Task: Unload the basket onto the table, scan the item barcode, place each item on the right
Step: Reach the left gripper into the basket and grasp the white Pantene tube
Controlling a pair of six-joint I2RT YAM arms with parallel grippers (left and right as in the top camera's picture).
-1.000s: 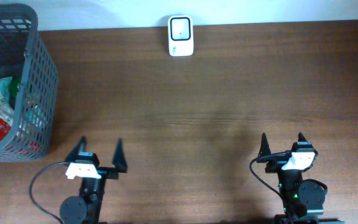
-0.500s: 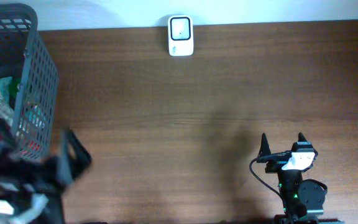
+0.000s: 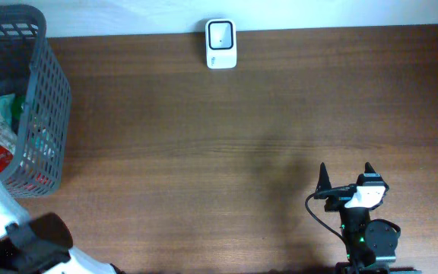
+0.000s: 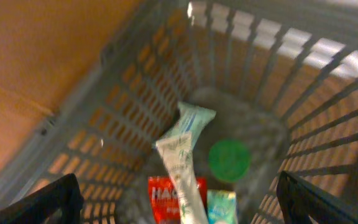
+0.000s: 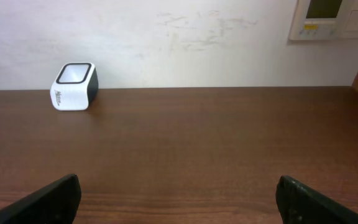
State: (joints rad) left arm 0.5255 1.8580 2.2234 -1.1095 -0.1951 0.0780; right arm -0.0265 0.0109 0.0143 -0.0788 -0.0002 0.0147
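I am viewing the surface (image 3: 242,129) from straight overhead. My left wrist camera is peering down into the basket (image 4: 123,118) from close above; my right wrist camera is looking low across the surface toward the far scanner (image 5: 74,86). Overhead is sharing both.

The left gripper (image 4: 180,202) is seen from its wrist camera with the jaws spread wide. Only its two dark fingertips (image 4: 58,200) are shown, one at each lower corner. Nothing is gripped between the jaws. From overhead, the left arm (image 3: 2,224) appears as a blurred white and black shape at the lower left, and its gripper cannot be made out there.

The right arm (image 3: 367,236) is folded over its base. The right gripper (image 3: 345,172) is held level, with the jaws wide apart and nothing between them. A black cable (image 3: 314,213) is looped just behind the jaws.
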